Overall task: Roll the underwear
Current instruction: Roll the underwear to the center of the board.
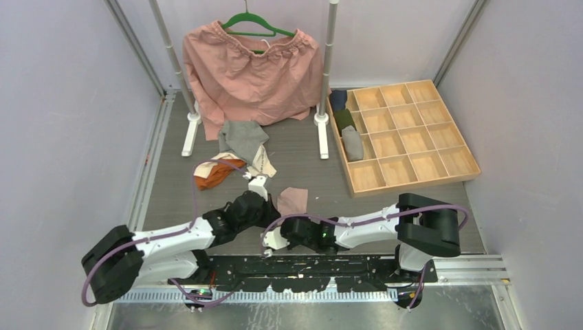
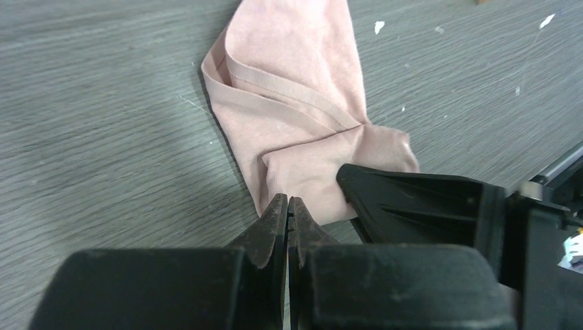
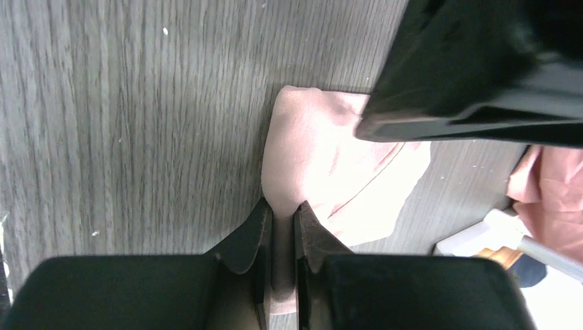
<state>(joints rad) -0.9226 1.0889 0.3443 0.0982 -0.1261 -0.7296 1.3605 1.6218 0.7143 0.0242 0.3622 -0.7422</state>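
Note:
A dusty pink underwear (image 1: 292, 200) lies folded on the grey wood table between both grippers. In the left wrist view it (image 2: 295, 103) lies flat, and my left gripper (image 2: 288, 201) is shut with its tips at the cloth's near edge; no cloth shows between the jaws. My right gripper (image 3: 282, 210) is shut on a fold of the pink underwear (image 3: 330, 158). In the top view the left gripper (image 1: 271, 205) and right gripper (image 1: 283, 218) meet at the cloth's near-left edge. Grey (image 1: 242, 137), cream (image 1: 261, 163) and orange (image 1: 210, 175) underwear lie in a heap farther back.
A salmon-pink garment (image 1: 251, 75) on a green hanger hangs from a white-footed rack (image 1: 321, 124) at the back. A wooden compartment tray (image 1: 474, 168) at the right holds navy (image 1: 337, 100), dark green (image 1: 344, 120) and grey (image 1: 353, 144) rolls in its left column.

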